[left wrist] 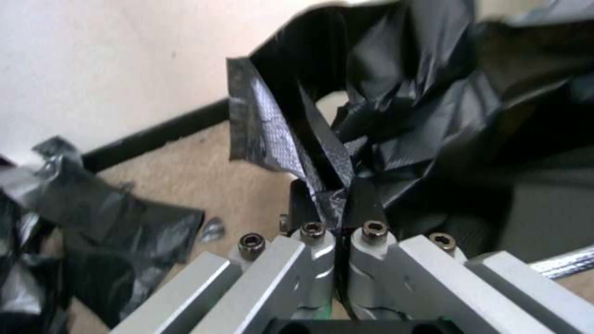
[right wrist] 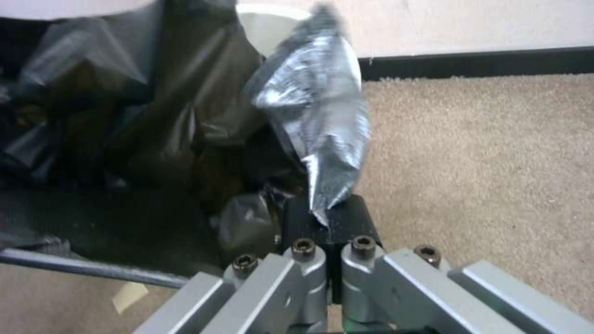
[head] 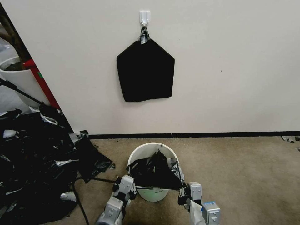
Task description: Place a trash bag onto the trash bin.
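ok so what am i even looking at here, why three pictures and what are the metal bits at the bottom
It's a two-armed robot seen by three cameras: one on its head, one on each wrist. The metal bits are its arms. In the head view the left gripper and right gripper each pinch a side of a thin black trash bag, stretched over a white trash bin standing on the carpet. Each wrist view shows that arm's closed fingers clamping the bag's edge. A flat black pack hangs on a wall hook; a heap of black bags lies to the left.

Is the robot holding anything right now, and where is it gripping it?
Both grippers pinch the trash bag by its rim: left gripper one side, right gripper the other.
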Motion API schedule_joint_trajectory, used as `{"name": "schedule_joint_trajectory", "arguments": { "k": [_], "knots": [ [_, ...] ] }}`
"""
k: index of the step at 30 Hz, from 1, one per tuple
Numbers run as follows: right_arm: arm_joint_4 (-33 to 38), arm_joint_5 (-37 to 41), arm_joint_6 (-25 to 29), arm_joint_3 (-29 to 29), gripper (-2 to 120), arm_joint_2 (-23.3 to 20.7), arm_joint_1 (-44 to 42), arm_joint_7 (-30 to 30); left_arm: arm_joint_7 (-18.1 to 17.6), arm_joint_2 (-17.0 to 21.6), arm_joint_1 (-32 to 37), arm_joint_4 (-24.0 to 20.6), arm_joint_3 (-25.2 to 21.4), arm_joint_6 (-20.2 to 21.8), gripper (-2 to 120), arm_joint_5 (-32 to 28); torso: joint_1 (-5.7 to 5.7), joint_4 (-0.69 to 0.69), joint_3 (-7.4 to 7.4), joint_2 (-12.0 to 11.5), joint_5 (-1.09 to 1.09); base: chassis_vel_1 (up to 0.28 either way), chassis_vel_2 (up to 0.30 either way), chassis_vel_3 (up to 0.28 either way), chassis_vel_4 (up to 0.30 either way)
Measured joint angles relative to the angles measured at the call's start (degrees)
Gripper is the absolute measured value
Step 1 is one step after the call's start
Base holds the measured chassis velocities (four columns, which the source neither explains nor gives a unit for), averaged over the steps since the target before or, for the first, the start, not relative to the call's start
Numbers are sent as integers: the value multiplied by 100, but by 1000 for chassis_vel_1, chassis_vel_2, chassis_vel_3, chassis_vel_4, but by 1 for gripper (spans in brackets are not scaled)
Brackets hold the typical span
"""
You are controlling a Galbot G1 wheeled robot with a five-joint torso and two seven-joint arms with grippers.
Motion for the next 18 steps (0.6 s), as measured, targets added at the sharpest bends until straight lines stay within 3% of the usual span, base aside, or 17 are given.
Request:
{"name": "schedule_joint_trajectory", "arguments": {
  "k": [7, 18],
  "knots": [
    [-320, -211, -24, 1, 0, 32, -59, -106, -52, -166, -176, 549, 207, -32, 0, -21, 0, 0, 0, 0, 0, 0, 0, 0, 0],
    [-716, -165, -166, -6, 0, 107, 167, -219, -147, -327, -749, 986, 443, 237, 0, -524, 0, 0, 1, 0, 1, 0, 0, 0, 0]
  ]
}}
